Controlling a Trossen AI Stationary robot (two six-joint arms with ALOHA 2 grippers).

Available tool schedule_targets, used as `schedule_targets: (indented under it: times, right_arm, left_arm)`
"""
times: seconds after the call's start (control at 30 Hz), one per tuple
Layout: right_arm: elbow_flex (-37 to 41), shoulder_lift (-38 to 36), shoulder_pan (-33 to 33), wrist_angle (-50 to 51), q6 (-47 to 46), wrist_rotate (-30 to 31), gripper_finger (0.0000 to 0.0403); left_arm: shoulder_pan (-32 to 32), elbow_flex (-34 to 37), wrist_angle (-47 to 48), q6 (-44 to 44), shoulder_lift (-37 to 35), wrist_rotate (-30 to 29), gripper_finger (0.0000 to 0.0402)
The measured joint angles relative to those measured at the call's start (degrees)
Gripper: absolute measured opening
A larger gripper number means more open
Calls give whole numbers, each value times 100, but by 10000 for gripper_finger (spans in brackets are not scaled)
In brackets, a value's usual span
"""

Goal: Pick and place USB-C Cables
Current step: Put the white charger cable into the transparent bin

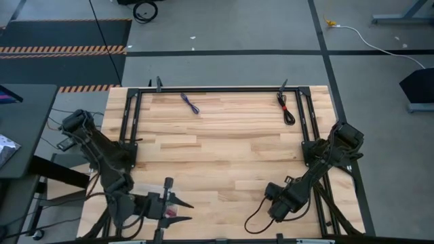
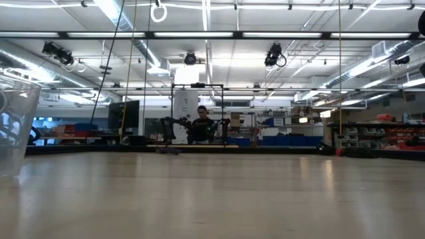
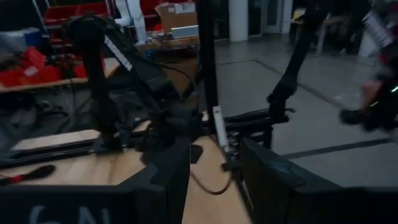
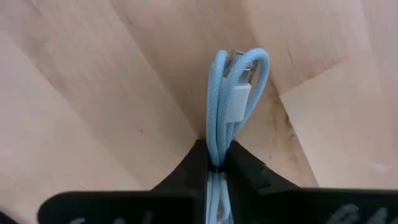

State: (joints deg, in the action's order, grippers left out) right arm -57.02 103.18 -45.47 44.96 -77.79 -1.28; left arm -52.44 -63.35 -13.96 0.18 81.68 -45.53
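My right gripper (image 4: 216,163) is shut on the light blue cable bundle (image 4: 233,93) over the table's near right part; it also shows in the high view (image 1: 273,211). My left gripper (image 1: 186,210) is closed on a small thing at the near edge, left of centre, pointing toward the right arm; its fingers (image 3: 163,180) show apart. A small maroon-red thing (image 1: 173,213) shows between them. The purple cable (image 1: 190,104) and the black-and-red cable (image 1: 287,108) lie flat on the table near its far edge. The teal cable is not in view. My right gripper pinches the light blue bundle between its two fingers, across the strands (image 4: 216,149) partway along its length. The looped end with a white plug (image 4: 237,93) sticks out past the fingertips, toward the wood. Whether that end touches the table, I cannot tell.
A black frame (image 1: 217,89) runs along the table's far edge and down both sides. A clear plastic cup (image 2: 14,126) stands at the left in the low view. The table's middle (image 1: 217,149) is bare wood. A person (image 2: 201,123) sits far behind the table.
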Motion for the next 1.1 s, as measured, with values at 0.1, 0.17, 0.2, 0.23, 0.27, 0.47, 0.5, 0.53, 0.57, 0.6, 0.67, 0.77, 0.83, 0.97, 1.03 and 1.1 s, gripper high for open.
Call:
schedule_targets:
  times: [0.1,0.17,0.2,0.23,0.27,0.47,0.5,0.53,0.57,0.6,0.67,0.77,0.83,0.97,1.03,1.1]
  right_arm:
    - [-307,56,136,-15,425,432,35]
    - [-664,54,331,-400,838,1020,35]
    - [-820,33,418,-570,1139,1275,35]
    - [-981,31,498,-764,1521,1525,35]
    - [-1137,39,575,-1068,1971,1642,35]
    - [-1986,42,1157,-3381,4784,1991,35]
    - [-2096,71,1257,-3730,5176,1990,35]
    - [-2204,89,1339,-4013,5517,1985,35]
    - [-2280,91,1418,-4205,5799,1954,35]
    - [-2329,91,1510,-4377,6016,1945,35]
    - [-2357,135,1689,-4794,6327,1921,35]
    - [-2346,266,1913,-5201,6789,1709,35]
    - [-2349,374,2042,-5281,6880,1445,35]
    - [-2344,760,2202,-5602,6889,948,35]
    - [-2342,958,2253,-6080,6971,748,35]
    - [-2345,1162,2287,-6717,7168,535,35]
  left_arm:
    - [-172,0,414,45,-107,-629,146]
    - [-268,0,808,-87,-180,-1017,144]
    - [-314,0,1008,-164,-212,-1116,143]
    - [-350,0,1195,-269,-244,-1151,143]
    - [-388,0,1392,-352,-285,-1160,142]
    - [-682,-4,2711,-1501,-522,-1957,142]
    - [-740,-4,3010,-1776,-545,-2207,142]
    - [-801,-4,3344,-2085,-563,-2468,142]
    - [-853,-4,3660,-2399,-570,-2684,142]
    - [-885,-4,3945,-2750,-571,-2812,142]
    - [-897,-4,4472,-3422,-571,-2878,142]
    - [-839,-4,4961,-4199,-573,-2627,142]
    - [-711,-3,5294,-4651,-571,-2371,142]
    - [-379,-2,6238,-5745,-571,-1703,142]
    - [-215,-3,6774,-6324,-571,-1241,142]
    - [-87,-2,7276,-6807,-571,-883,142]
